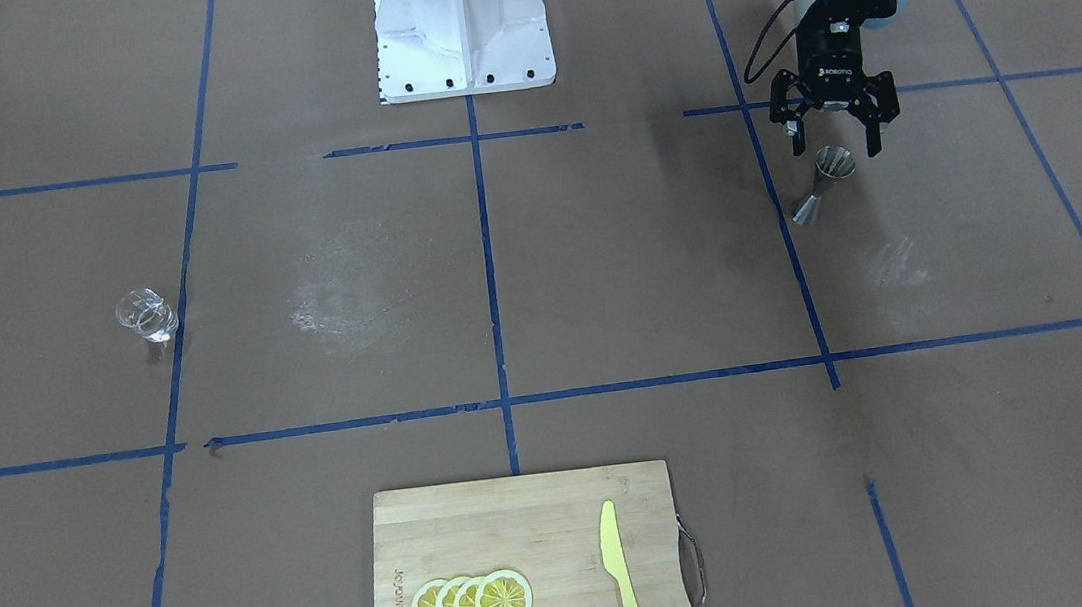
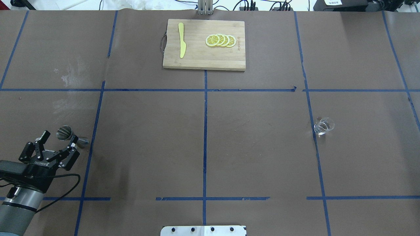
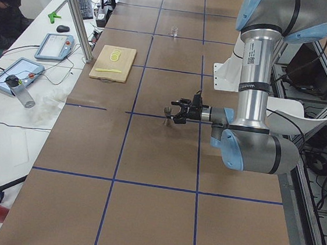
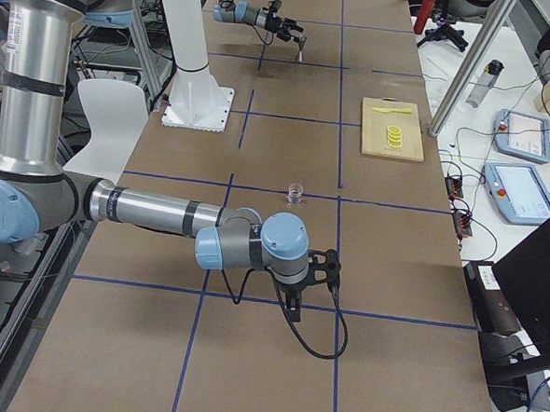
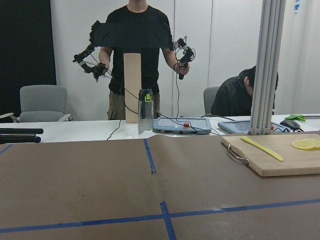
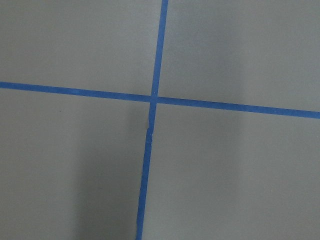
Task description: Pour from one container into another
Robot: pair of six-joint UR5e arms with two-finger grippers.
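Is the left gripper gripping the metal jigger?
No, the left gripper has its jaws wide open, and the jigger stands free on the table.

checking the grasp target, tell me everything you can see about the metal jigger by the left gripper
The jigger is a small, shiny measure, steel by the look, made of two cones joined at a narrow waist. It seems to stand upright with its open mouth up on the brown paper-covered table, beside a blue tape line. The left gripper hovers at it with jaws open, not closed on it. Only the table visibly touches it. Whether it holds anything cannot be seen.
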